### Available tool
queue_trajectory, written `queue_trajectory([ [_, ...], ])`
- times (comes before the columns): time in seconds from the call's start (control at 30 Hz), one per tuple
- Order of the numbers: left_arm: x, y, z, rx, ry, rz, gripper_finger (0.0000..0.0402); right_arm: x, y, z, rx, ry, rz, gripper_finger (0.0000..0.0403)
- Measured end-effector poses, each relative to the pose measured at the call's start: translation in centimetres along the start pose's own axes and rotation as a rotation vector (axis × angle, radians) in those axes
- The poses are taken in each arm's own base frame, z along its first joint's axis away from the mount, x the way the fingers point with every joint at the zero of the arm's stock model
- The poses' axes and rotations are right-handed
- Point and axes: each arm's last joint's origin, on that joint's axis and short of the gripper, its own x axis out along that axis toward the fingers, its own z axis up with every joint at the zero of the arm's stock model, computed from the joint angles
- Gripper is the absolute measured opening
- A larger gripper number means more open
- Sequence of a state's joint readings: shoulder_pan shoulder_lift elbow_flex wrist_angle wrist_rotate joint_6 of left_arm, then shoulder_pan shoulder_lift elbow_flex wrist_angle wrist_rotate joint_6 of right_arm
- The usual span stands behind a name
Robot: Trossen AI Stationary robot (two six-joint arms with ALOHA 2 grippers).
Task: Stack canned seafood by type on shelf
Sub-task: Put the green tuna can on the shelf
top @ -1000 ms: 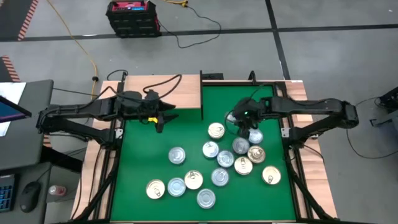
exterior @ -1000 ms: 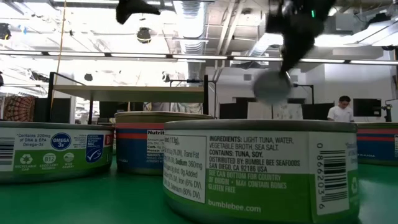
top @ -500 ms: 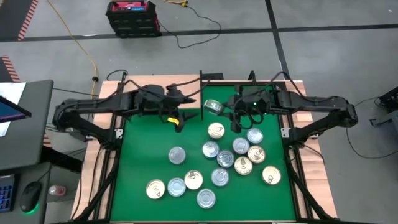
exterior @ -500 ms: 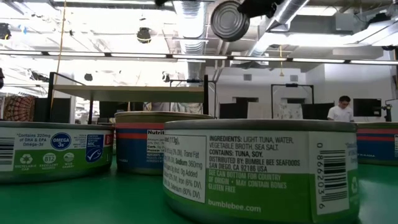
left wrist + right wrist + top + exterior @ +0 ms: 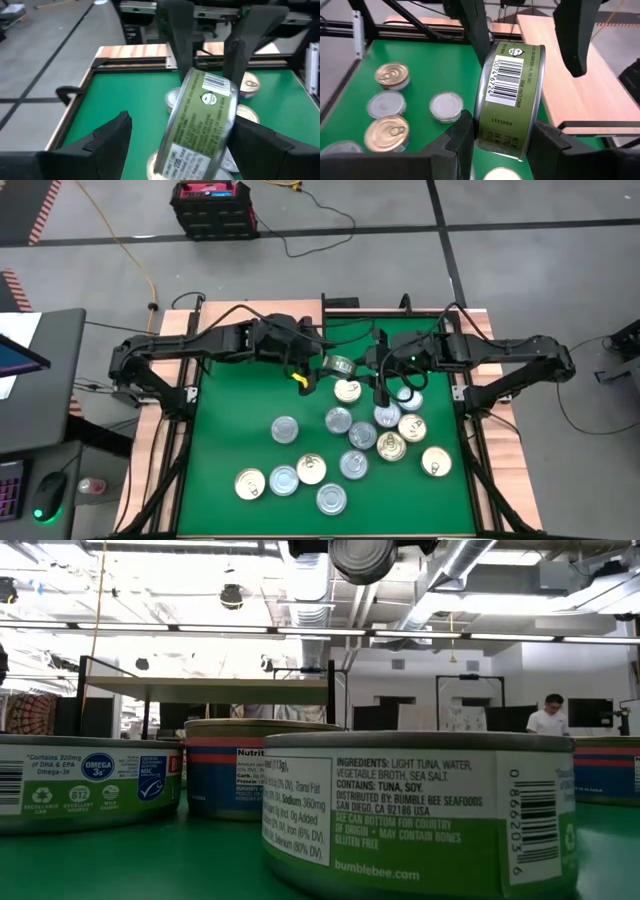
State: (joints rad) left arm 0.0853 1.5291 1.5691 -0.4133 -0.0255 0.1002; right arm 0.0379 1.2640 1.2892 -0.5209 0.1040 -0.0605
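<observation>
A green-labelled tin (image 5: pixel 343 365) of canned seafood hangs on its edge above the mat's far middle, and my right gripper (image 5: pixel 502 142) is shut on it. It also shows at the top of the low view as a round tin (image 5: pixel 362 556). My left gripper (image 5: pixel 182 125) faces it from the table's left, open. One of its fingers (image 5: pixel 475 30) stands on each side of the tin, and no touch shows. Several other tins (image 5: pixel 347 390) rest flat on the green mat (image 5: pixel 230 420). The shelf (image 5: pixel 570 75) lies at the mat's far left, partly under my left arm. My right gripper pinches the tin between its two fingers, one on each flat face, at the part of the tin nearest the gripper (image 5: pixel 505 134). The fingers come from the table's right, slanting a little downward. The tin is lifted clear of the mat, on its edge, its barcode side facing the wrist.
Loose tins (image 5: pixel 285 429) crowd the mat's middle and right, with more near the front edge (image 5: pixel 331 498). Three tins (image 5: pixel 410 810) stand close in the low view. The mat's left edge is bare. A person (image 5: pixel 548 718) stands far back in the room.
My right gripper has risen from the cluster of tins with the green-labelled tin and carried it toward the table's far left, clear of the mat. My left gripper has swung toward the table's right, away from the shelf, until its fingers stand around the tin.
</observation>
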Motion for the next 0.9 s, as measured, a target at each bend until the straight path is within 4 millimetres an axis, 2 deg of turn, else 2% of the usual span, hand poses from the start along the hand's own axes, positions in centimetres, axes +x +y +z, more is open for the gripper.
queue_trajectory([
  [0.13,-0.3,-0.2,0.1,0.018,-0.009,-0.063,0.0269,0.0,0.3,0.1,0.010,-0.007,0.005,0.0167],
  [0.4,-0.3,-0.3,-0.6,0.032,0.065,-0.117,0.0138,-0.1,0.6,0.6,0.019,-0.064,0.028,0.0176],
  [0.53,-0.6,-0.5,-0.5,0.000,0.067,-0.104,0.0137,-0.1,0.4,0.6,0.040,-0.064,0.022,0.0193],
  [0.77,-2.1,-0.1,-0.3,-0.020,0.085,0.024,0.0137,-0.3,-1.2,1.1,0.114,-0.120,-0.020,0.0278],
  [0.9,-3.3,0.1,-0.9,-0.013,0.171,0.101,0.0137,-1.3,-2.3,1.5,0.135,-0.170,-0.057,0.0315],
])
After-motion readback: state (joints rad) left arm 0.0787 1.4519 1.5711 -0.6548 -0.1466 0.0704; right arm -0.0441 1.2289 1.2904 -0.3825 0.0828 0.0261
